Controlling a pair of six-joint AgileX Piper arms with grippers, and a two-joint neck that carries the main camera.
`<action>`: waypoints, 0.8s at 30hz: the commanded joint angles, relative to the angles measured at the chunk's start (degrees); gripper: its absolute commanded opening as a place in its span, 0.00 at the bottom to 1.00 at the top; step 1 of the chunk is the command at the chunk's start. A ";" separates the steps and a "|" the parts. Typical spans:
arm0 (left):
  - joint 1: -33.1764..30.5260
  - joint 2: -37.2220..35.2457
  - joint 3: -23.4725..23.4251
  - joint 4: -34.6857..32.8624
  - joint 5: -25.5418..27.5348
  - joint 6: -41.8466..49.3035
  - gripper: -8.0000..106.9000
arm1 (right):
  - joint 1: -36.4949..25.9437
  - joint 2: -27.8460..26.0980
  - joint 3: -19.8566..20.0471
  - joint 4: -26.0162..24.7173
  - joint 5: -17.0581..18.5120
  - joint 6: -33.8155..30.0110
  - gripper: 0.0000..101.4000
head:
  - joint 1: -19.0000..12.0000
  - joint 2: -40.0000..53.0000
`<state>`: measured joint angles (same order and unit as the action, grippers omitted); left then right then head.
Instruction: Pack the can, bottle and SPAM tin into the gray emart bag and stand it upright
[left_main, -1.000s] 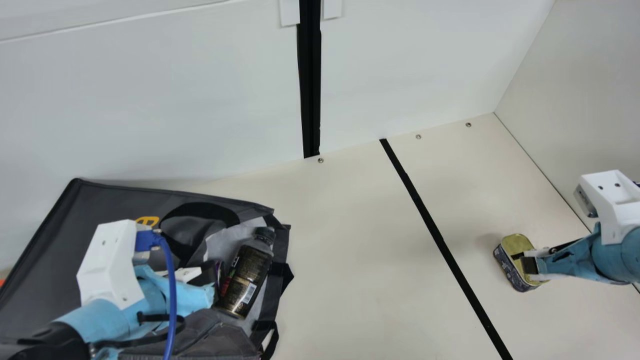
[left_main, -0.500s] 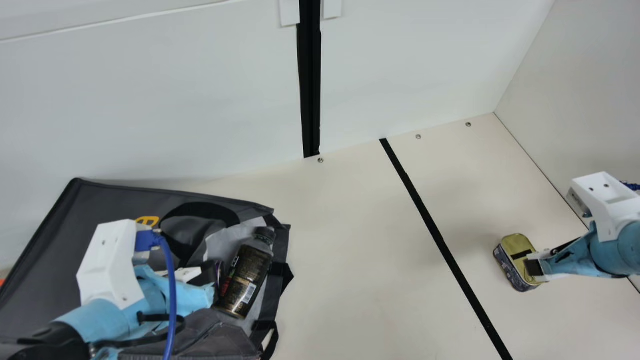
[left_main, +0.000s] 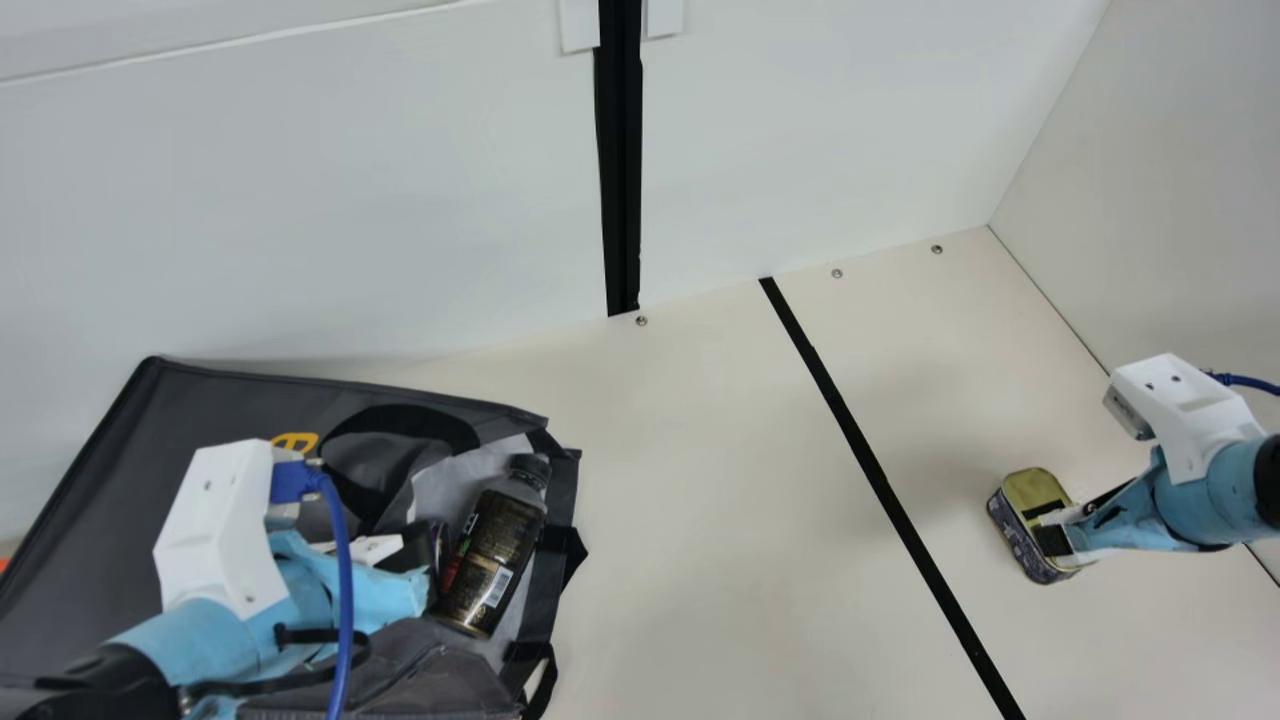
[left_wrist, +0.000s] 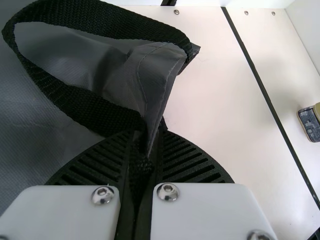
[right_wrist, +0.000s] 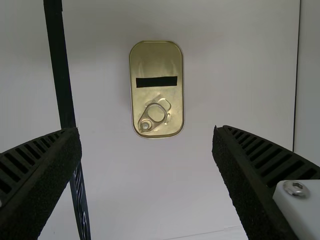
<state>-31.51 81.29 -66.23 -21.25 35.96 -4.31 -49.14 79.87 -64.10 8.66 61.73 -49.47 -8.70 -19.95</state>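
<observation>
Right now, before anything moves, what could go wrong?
Bottle lies tilted at the mouth of the bag; it may roll out if the bag is tugged.

Left gripper pinches just a bit of the bag's edge and strap, so it could slip under load.

Right gripper is open, tin not yet clamped; closing too early would probably miss it.

The main view slants down from high, left wrist's nearer, right wrist's straight down, all sharing the rectangular gold-lidded metal tin (left_main: 1033, 488).

just one gray bag (left_main: 100, 520), one bottle (left_main: 495, 560), one SPAM tin (left_main: 1024, 487), one left gripper (left_main: 412, 550), one right gripper (left_main: 1050, 528), three table screws (left_main: 641, 321), one table stripe (left_main: 856, 432) lol
</observation>
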 joint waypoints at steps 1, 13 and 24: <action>0.00 0.00 0.00 0.00 0.00 0.00 0.00 | 0.11 0.59 0.16 0.12 -0.37 -0.10 0.94 | -1.30 -0.05; 0.00 0.00 0.00 0.00 0.00 0.00 0.00 | 0.92 4.94 0.86 0.03 -2.92 0.52 0.94 | -1.30 -0.05; 0.00 0.00 0.00 0.00 0.00 0.00 0.00 | 2.17 9.54 0.82 -1.03 -5.56 2.02 0.94 | -1.30 -0.05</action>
<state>-31.51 81.29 -66.23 -21.25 35.96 -4.31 -47.03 88.97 -63.19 7.85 56.15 -47.56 -8.70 -19.95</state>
